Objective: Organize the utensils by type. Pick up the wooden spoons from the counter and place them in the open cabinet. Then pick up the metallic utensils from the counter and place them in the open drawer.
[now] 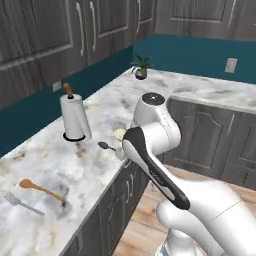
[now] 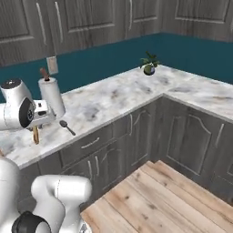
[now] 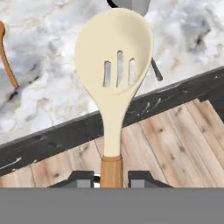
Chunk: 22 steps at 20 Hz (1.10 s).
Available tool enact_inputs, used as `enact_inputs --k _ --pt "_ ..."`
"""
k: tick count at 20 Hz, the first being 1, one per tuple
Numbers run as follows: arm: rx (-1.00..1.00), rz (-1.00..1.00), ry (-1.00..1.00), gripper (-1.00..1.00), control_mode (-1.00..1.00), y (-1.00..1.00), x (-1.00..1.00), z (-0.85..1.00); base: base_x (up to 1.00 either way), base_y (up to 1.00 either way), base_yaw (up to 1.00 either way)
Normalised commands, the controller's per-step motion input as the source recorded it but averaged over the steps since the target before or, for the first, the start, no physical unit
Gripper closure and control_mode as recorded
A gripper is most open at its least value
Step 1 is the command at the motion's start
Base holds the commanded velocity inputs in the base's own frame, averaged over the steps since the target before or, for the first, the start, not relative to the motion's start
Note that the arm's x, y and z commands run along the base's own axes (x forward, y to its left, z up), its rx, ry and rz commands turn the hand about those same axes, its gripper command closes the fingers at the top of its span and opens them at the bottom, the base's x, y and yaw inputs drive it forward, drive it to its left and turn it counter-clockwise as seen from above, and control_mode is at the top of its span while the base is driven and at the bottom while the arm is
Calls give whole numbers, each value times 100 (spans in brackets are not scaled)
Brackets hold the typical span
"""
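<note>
My gripper (image 3: 111, 178) is shut on the tan handle of a wooden spoon (image 3: 114, 52) with a pale cream, slotted bowl. It holds the spoon above the counter's front edge, where the bowl (image 1: 120, 134) peeks out beside the arm. The orange-brown wooden spoon (image 1: 40, 189) lies on the marble counter (image 1: 115, 100) at the near left, with the silver-grey fork (image 1: 22, 203) just beside it. A dark metal spoon (image 1: 106, 146) lies near the counter edge, close to the held spoon. The open cabinet and the open drawer are out of view.
A paper towel roll (image 1: 75, 117) stands upright just behind the metal spoon. A small potted plant (image 1: 141, 66) sits in the far corner. Closed dark grey cabinets line the wall above and the fronts below. Wooden floor (image 2: 164, 200) lies to the right.
</note>
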Motion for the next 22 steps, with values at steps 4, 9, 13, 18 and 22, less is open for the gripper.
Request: enact_inputs --k 4,9,13,18,22 --pt "0 0 0 100 100 0 0 0 0 1 -100" --pt "0 0 0 100 100 0 0 0 0 4 -100" --pt "0 0 0 100 100 0 0 0 0 2 -100" --pt "0 0 0 100 100 0 0 0 0 0 -100" --pt "0 0 0 100 100 0 0 0 4 0 -100"
